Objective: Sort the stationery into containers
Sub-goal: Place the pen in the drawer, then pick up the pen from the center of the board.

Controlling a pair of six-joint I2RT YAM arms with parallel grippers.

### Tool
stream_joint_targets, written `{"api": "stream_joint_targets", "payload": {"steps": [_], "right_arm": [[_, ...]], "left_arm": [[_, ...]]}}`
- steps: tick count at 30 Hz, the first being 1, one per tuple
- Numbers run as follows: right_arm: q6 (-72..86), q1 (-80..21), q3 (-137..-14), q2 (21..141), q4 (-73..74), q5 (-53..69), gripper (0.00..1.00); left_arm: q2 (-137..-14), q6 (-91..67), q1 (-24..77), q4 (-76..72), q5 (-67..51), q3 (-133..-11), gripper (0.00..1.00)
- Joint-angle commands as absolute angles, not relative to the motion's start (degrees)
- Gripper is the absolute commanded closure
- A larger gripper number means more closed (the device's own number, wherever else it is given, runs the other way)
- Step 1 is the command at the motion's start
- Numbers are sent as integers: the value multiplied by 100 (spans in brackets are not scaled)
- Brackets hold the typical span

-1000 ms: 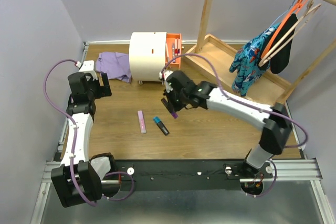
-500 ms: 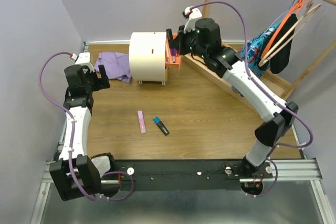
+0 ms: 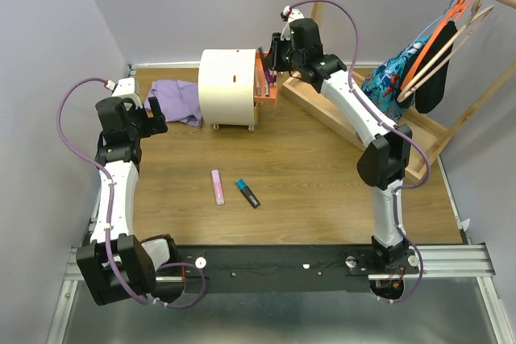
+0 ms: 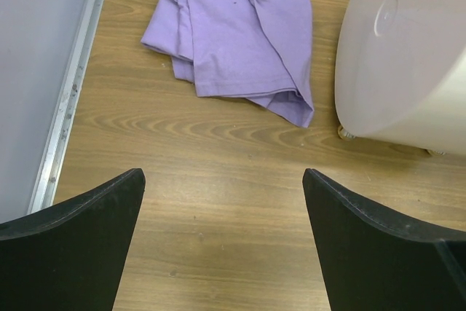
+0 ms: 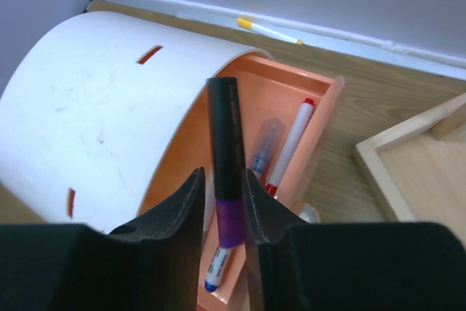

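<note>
Purple-banded and otherwise black, the stubby marker (image 5: 222, 129) stands nearly upright, loose between the opening jaws of the right gripper (image 5: 222, 202), directly above the open orange drawer (image 5: 280, 92) of the cream-white chest (image 5: 109, 114). Its lower end shows between the black fingers (image 5: 178, 216).

Inside the drawer lie a white pen with a red cap (image 5: 291, 143), a translucent bluish pen (image 5: 263, 143) beside it, and a white pen with a blue end (image 5: 215, 271) that is largely hidden behind the marker and the fingers. A thin white pen with a yellow cap (image 5: 269, 30) lies at the foot of the back wall behind the chest. The corner of a wooden tray (image 5: 415, 172) is cut off at the right edge.

From above, the arm covers part of the drawer. On the tabletop (image 3: 322, 175), well apart from the chest, a pink bar (image 3: 218, 187) and a dark marker with a blue cap (image 3: 248, 192) lie near each other; any print on them is too small to read.

The left gripper (image 4: 222, 176) hangs over bare wood with its jaws spread wide and holding nothing, near a crumpled purple cloth (image 4: 240, 41).
</note>
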State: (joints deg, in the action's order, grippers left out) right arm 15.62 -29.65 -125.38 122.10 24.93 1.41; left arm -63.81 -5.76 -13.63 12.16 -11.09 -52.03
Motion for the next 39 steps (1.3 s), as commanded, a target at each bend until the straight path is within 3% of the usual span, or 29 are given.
{"api": "stream_joint_targets", "payload": {"steps": [1,3,7,14,18,23,29,39], "right_arm": [[1705,-3006,-12553,11884,2479,571,59],[1688,-3015,-12420,11612,2408,554,51],[1635,-3015,-12112,11014,2663,545,50],[933,-3575,-9346,9186,2979,1291,51],[861,-4200,-8186,9017,3103,880,49],[808,-4990,-7551,9430,2525,177,43],[1310,-5264,-7558,9975,2523,149,37],[949,-5809,-8375,10942,2663,105,34]], "left_arm": [[-6434,-659,-1441,1152,-1248,-5265,1],[-6469,-677,-1459,1108,-1274,-5256,1],[-6469,-721,-1459,1090,-1257,-5264,1],[-6232,-484,-1450,1615,-1380,-5475,1],[-5986,-36,-1459,2179,-1432,-5555,1],[-5433,1201,-1459,2347,-1240,-4774,1],[-5256,1363,-1459,2882,-1266,-5000,1],[-4826,194,-1459,3524,-1257,-5195,1]]}}
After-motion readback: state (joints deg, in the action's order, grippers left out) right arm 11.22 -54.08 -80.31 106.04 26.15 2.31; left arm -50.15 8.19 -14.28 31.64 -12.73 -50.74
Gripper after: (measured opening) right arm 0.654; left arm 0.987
